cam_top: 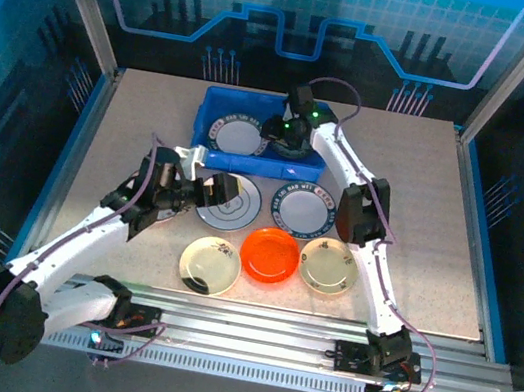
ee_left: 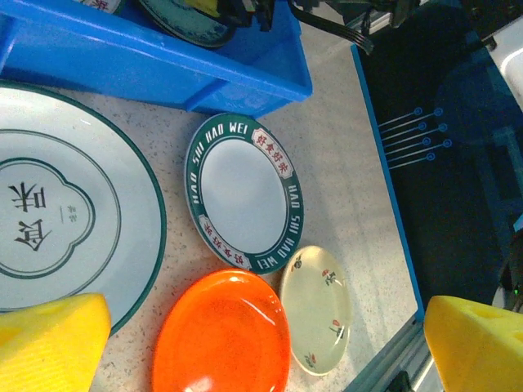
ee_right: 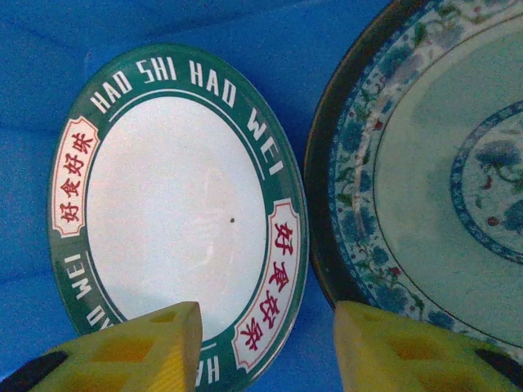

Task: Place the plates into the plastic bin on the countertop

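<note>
The blue plastic bin stands at the back of the countertop. In it lie a white plate with a green lettered rim and a teal patterned plate, side by side. My right gripper hovers open low over the gap between the two, nothing between its fingers; from above it sits over the bin's right half. In front of the bin lie a large grey-white plate, a second green-rimmed plate, an orange plate and two cream plates. My left gripper is wide open above them.
Aluminium rails run along the near edge and blue edging borders the right side. The bin's near wall rises just behind the loose plates. Bare speckled surface lies to the right and far left.
</note>
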